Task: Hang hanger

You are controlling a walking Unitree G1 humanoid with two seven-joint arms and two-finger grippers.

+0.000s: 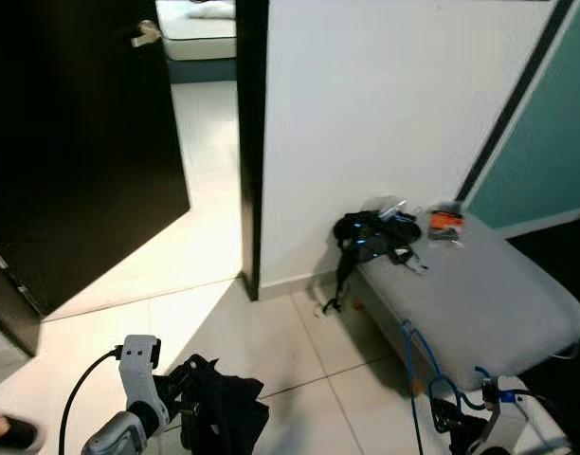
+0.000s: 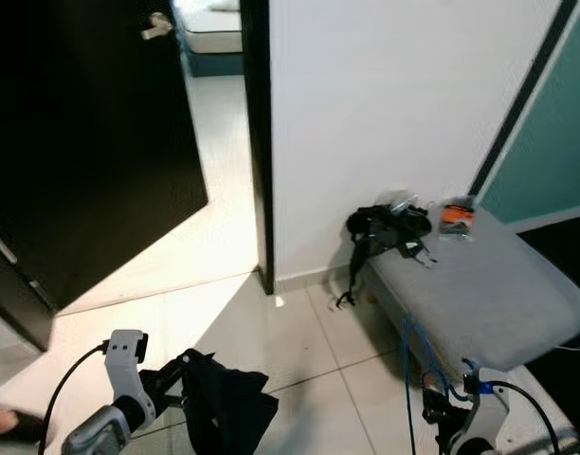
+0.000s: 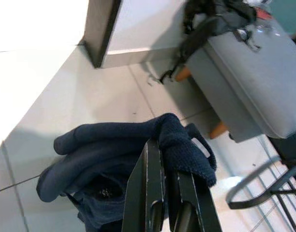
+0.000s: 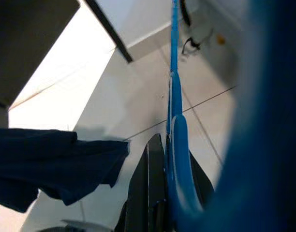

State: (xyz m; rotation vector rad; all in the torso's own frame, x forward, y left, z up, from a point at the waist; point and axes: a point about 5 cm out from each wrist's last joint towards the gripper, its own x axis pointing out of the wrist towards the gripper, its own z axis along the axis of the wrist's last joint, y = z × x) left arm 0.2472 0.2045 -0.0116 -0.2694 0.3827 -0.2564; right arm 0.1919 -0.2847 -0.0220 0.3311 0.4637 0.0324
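Thin blue plastic hanger (image 1: 425, 365) clamped in right gripper (image 4: 160, 159); dark navy knitted garment (image 3: 119, 154) pinched by left gripper (image 3: 167, 169), both near grey padded bench (image 1: 498, 294); hanging not yet done.

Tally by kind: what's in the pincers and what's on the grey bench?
Dark garment, in left pincer: 1
Blue hanger, in right pincer: 1
Black strap bundle on the grey bench: 1
Orange packet on the bench: 1
Total: 4

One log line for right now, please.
left gripper: shut on dark garment | right gripper: shut on blue hanger | hanging: not yet
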